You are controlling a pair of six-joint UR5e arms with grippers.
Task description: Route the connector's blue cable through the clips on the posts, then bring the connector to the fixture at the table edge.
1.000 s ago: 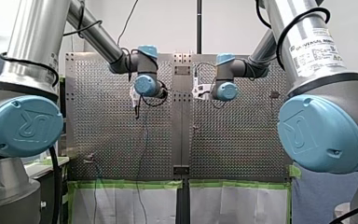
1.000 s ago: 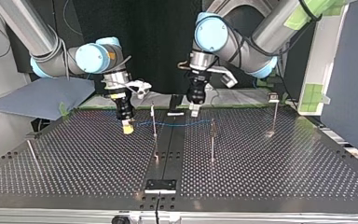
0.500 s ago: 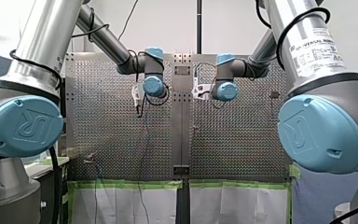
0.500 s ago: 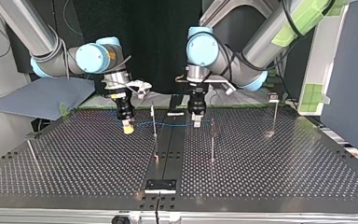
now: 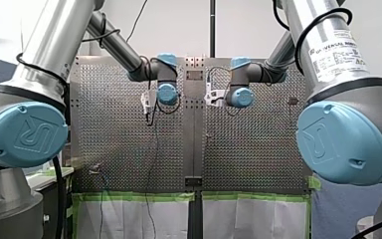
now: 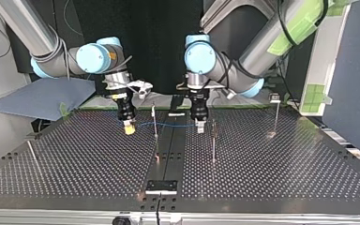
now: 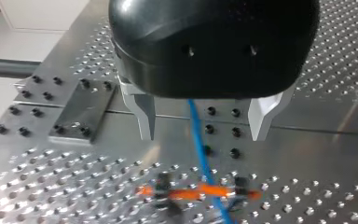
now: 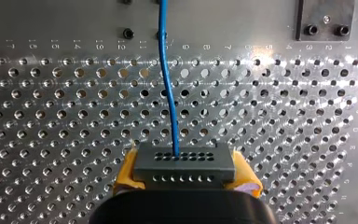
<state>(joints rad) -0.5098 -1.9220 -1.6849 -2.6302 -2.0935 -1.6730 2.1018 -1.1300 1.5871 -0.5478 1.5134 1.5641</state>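
The grey rectangular plastic connector [image 8: 185, 161] is clamped between the yellow pads of my right gripper [image 8: 185, 176], left of centre in the top view. The thin blue cable [image 7: 204, 163] is seen between my left gripper's [image 7: 203, 133] parted metal fingers.

Silver arm tubes [image 5: 54, 45], light-blue joint caps [image 5: 22, 134], black cables [image 5: 58, 199], yellow pads [image 8: 125, 173] on right tool [image 8: 185, 182].

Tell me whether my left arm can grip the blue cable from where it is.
Probably yes. My left gripper is open and the blue cable runs between its fingers, nothing blocking. How far below them it lies is unclear.
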